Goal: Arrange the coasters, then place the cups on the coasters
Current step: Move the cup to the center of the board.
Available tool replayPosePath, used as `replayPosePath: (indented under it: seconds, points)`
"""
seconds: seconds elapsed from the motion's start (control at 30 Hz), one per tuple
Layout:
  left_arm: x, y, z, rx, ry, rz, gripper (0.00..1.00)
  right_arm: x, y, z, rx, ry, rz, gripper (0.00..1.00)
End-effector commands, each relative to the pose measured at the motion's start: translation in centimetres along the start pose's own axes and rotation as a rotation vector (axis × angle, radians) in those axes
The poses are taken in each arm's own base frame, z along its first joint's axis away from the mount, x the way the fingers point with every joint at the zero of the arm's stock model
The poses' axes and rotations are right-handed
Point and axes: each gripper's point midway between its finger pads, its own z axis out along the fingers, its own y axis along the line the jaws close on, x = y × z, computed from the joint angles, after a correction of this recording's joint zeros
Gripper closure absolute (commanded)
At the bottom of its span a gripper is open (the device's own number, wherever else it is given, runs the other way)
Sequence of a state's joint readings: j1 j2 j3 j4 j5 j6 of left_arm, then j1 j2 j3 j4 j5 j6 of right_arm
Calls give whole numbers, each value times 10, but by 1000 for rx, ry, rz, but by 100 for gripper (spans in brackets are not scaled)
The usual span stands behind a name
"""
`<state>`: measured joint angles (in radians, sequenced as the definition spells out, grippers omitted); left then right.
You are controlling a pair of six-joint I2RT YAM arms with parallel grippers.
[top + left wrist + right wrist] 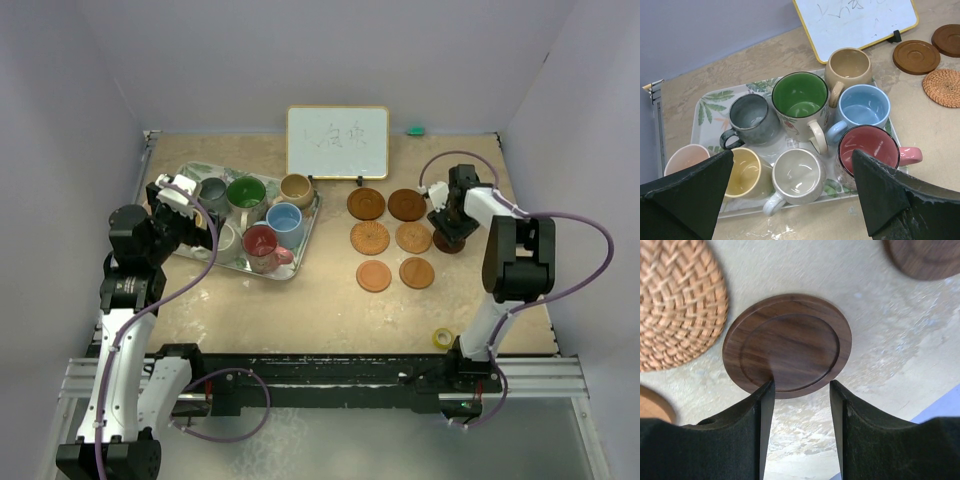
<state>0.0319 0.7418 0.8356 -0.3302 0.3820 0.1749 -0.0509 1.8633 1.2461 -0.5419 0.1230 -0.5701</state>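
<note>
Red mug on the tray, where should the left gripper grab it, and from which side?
Probably from above: pinch the red mug at the rim beside its handle, one finger inside. It stands upright; the white mug and blue mug crowd it, while the handle side is clear.

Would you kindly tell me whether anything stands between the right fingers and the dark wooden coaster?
Nothing visible does. The right gripper holds its fingers open over the near edge of the dark wooden coaster; the woven coaster lies beside it, clear of them.
</note>
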Motion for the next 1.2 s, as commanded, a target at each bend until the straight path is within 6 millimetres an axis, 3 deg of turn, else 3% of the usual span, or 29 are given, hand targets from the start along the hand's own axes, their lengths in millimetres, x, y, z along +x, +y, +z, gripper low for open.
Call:
replayPosePath:
  seconds: [0.0, 0.43, 0.7, 0.8, 0.97, 1.17]
  points:
    - [-12, -1, -1, 8, -53, 12, 1, 35, 19, -6, -53, 89, -58, 49]
    - [-15, -3, -4, 15, -67, 8, 1, 115, 64, -25, -162, 245, -195, 50]
    - [-16, -4, -7, 10, -78, 13, 1, 142, 90, -43, -253, 206, -354, 50]
    - [-16, -3, -7, 8, -79, 13, 1, 136, 99, -53, -277, 127, -349, 50]
    - [-16, -4, -7, 8, -79, 12, 1, 118, 88, -59, -227, 52, -321, 49]
    - [-15, -3, -7, 6, -78, 18, 1, 100, 73, -50, -172, 23, -335, 49]
